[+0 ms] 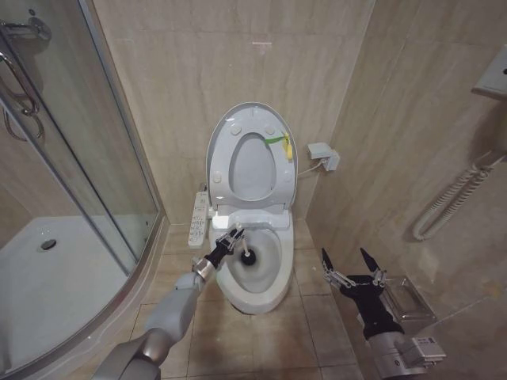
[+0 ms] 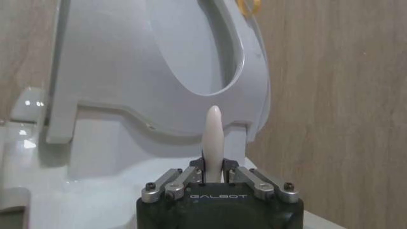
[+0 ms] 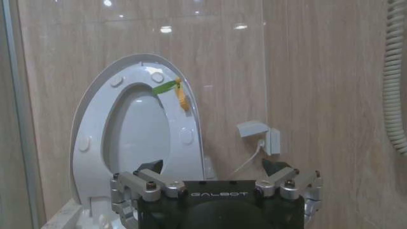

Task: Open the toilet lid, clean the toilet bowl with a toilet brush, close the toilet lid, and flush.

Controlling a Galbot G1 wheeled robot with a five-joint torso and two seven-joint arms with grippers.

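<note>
Beige tiled bathroom, lid (image 1: 252,158) raised against the wall, left gripper (image 1: 231,238) clamped on the light, stiff brush (image 1: 245,255) handle, head down in the bowl (image 1: 265,294); right gripper (image 1: 349,264) spread, idle beside.

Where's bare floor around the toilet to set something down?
Tiled floor is bare in front of the toilet bowl, between the left arm and the open right claw. The strip between the bowl and the shower rail is crowded: the button panel and the left claw, shut on the toilet brush, sit there.
</note>
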